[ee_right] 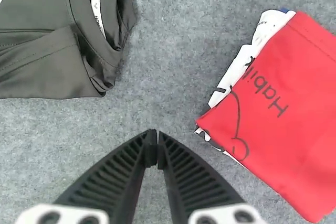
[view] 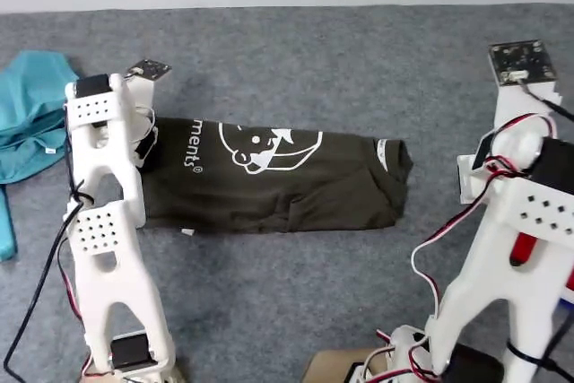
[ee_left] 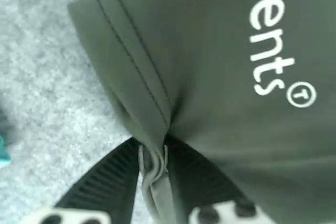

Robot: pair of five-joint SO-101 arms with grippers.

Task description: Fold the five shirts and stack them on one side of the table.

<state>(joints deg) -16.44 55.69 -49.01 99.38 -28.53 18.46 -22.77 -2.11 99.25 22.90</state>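
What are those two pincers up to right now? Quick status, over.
Left pincer shut on dark shirt, at hem. Right pincer shut, empty, over grey mat beside red shirt. Nothing in the way.

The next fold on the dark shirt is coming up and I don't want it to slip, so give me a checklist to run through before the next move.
1. Left gripper pinching one end of the dark shirt: ok.
2. Right gripper holding the other end: not ok; shut on nothing, over bare table beside the shirt.
3. Dark shirt folded into a long strip: ok.
4. Red shirt lying apart from the dark shirt: ok.
5. Teal shirt lying apart from it: ok.
6. Pinch catching every layer: cannot tell.
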